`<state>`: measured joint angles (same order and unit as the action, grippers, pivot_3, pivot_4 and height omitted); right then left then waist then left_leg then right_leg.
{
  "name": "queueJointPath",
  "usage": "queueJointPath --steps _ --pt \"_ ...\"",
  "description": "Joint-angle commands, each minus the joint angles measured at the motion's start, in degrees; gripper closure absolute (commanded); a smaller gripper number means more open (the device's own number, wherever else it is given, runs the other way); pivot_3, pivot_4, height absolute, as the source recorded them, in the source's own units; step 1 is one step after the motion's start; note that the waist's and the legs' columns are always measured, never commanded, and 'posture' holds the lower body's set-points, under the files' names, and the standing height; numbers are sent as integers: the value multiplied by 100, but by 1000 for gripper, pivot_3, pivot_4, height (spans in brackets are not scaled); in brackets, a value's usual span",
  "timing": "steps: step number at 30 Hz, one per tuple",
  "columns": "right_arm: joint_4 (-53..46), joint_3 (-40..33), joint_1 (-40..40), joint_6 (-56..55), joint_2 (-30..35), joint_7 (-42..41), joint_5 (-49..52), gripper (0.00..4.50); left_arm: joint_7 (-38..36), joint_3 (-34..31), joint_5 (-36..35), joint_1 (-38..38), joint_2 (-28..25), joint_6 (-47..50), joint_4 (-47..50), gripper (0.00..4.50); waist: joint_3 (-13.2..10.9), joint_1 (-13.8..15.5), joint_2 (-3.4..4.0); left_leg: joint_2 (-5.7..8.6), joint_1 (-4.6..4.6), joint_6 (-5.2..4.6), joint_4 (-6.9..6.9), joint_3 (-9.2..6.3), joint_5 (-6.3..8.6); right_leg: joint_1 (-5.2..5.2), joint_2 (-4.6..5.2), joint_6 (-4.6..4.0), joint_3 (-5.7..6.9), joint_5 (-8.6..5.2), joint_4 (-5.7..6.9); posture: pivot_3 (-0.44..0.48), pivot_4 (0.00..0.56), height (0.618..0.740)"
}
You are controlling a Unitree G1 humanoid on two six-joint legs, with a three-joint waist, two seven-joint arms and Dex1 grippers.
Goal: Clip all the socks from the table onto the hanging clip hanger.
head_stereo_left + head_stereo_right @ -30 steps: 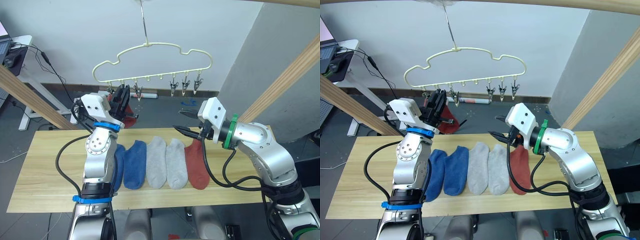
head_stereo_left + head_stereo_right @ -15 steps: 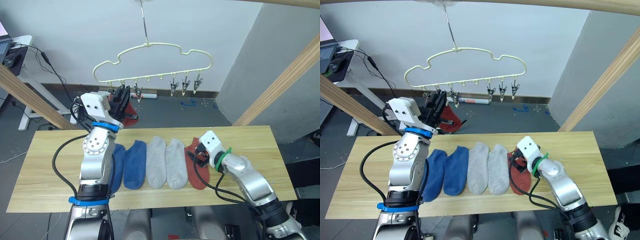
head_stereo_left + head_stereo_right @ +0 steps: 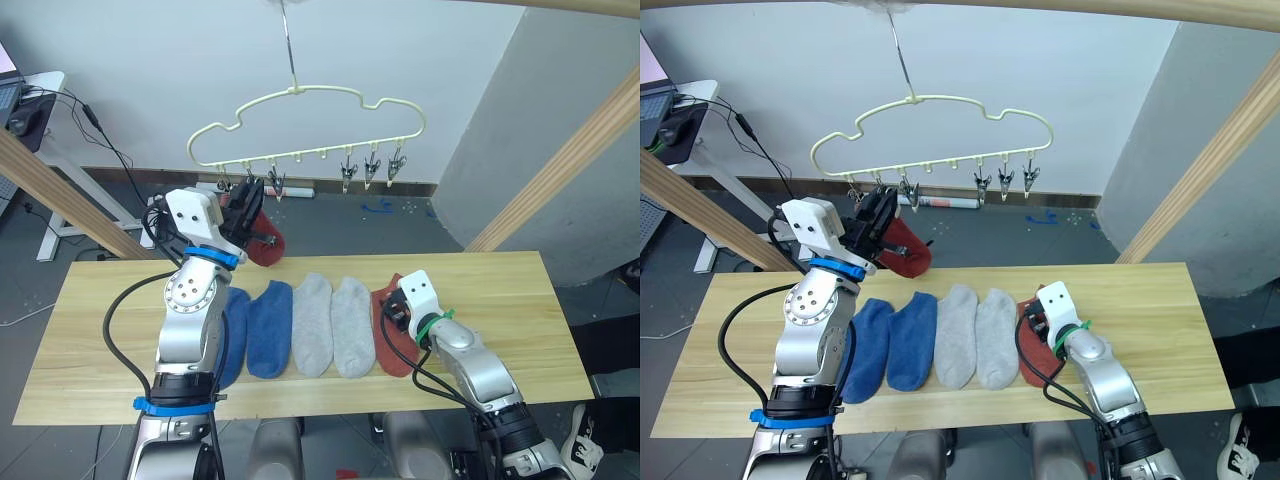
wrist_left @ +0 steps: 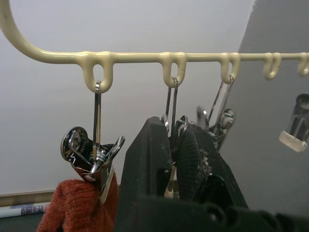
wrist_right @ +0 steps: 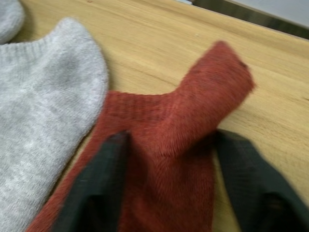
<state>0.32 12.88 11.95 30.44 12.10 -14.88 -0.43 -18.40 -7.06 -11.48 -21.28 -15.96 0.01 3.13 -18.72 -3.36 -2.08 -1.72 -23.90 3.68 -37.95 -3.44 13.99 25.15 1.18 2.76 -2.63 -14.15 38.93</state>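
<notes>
Pale planks of the table [image 3: 90, 330] carry the dark red sock [image 5: 164, 145] near the right end, soft, light and limp, so my spread right gripper [image 5: 169, 188] straddles its cuff to pinch a fold.

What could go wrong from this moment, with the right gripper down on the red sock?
The right gripper is open, its fingers straddling the dark red sock on the table. Closing may pinch only a thin fold, so the sock could slip out. The light grey sock touches it and may get dragged along.
</notes>
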Motion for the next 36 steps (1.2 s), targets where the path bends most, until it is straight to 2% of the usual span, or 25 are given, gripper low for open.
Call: queueJointPath --steps 1,4,5,8,11,16,20,25,36 --pt "-174 221 -153 -213 286 -202 -267 3456 -125 -108 -229 39 -96 124 380 4280 0 0 0 0 0 0 0 0 0 0 0 4 -1 -2 0 -67 307 721" --pt "-657 538 18 -438 597 -662 -375 4464 -286 -181 -556 37 -189 461 546 4280 0 2 0 1 -1 0 0 0 0 0 0 10 -1 -6 0 -67 307 721" --pt "-774 618 92 -469 658 -789 -401 4500 -335 -202 -651 30 -228 563 584 4280 0 1 0 0 -2 0 0 0 0 2 0 10 -1 -6 0 -70 312 721" --pt "-1122 955 511 -416 837 -1389 -386 4500 -520 -289 -1021 -2 -369 977 745 4280 -1 -45 1 -1 -1 0 0 1 0 3 -1 11 -1 -6 0 -72 317 721" --pt "-944 1417 1612 -257 605 -2054 -363 4500 -704 -475 -1572 -129 -599 1601 926 4280 -5 -131 2 -8 1 0 -2 0 0 4 -8 9 -1 -4 3 -76 318 721" --pt "28 1560 2635 -206 -181 -2181 -307 4500 -803 -569 -2159 -182 -745 2326 1156 4280 -4 -133 1 -11 1 -4 7 -17 -4 3 -13 -5 14 6 4 -75 309 721" --pt "693 1539 3131 -418 -651 -2180 -316 4500 -800 -592 -2400 -136 -767 2658 1287 4280 -4 -83 1 0 -17 -2 3 -20 -2 7 4 -24 18 18 -3 -67 304 721" --pt "1148 1401 3483 -676 -979 -2105 -300 4500 -742 -675 -2661 -97 -788 2979 1402 4280 -4 -57 1 4 -24 -1 4 -21 -2 13 10 -25 23 18 -7 -59 299 721" --pt "1319 1200 3598 -883 -1203 -2003 -315 4500 -729 -783 -2755 -14 -836 3188 1418 4280 -4 -19 1 2 -23 -1 3 -26 -2 15 6 -26 25 18 1 -59 301 721"
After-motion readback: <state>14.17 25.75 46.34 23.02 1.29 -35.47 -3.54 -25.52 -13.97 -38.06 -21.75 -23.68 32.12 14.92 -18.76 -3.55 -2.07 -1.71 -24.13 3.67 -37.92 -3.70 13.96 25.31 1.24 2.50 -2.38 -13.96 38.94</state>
